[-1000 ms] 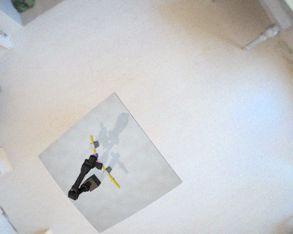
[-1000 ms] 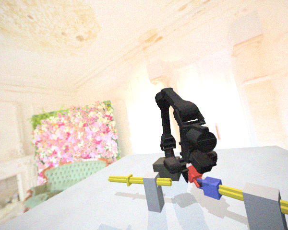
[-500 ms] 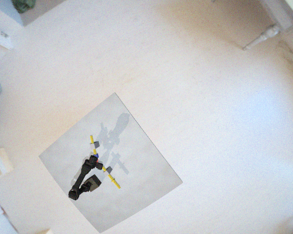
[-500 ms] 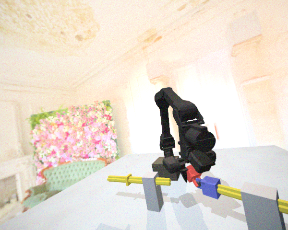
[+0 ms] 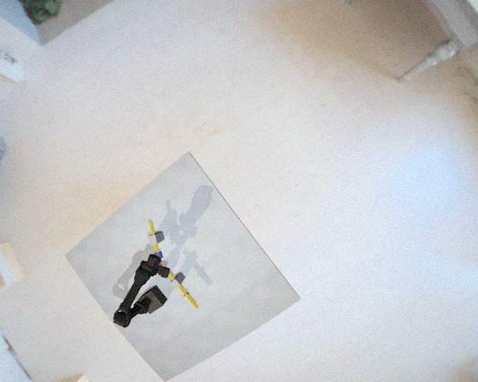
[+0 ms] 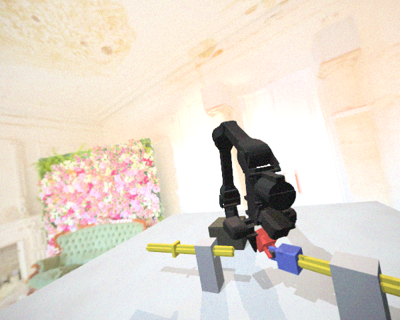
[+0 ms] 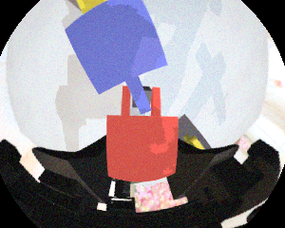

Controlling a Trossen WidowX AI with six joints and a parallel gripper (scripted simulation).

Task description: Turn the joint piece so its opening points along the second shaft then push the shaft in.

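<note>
A yellow fixed shaft [image 6: 314, 264] [image 5: 151, 230] runs through a grey block [image 6: 359, 285] [image 5: 158, 236] and ends in a blue hinge piece [image 6: 288, 258] [image 7: 114, 41] [image 5: 160, 255]. A red square joint piece [image 6: 264, 241] [image 7: 142, 146] hangs on it by two prongs. My gripper [image 6: 259, 241] [image 7: 138, 129] [image 5: 158, 263] is shut on the red joint piece, tilted down from behind it. The second yellow shaft [image 6: 190, 249] [image 5: 186, 294] sits in its own grey block [image 6: 209, 265] [image 5: 179, 277]. Its tip stands a short gap from the joint and shows in the wrist view [image 7: 194, 142].
All stands on a grey table top [image 5: 231, 267] [image 6: 124, 275]. The arm's dark base [image 5: 152, 300] [image 6: 224, 234] sits just behind the shafts. The second shaft carries a small cross collar [image 6: 174, 249] near its outer end.
</note>
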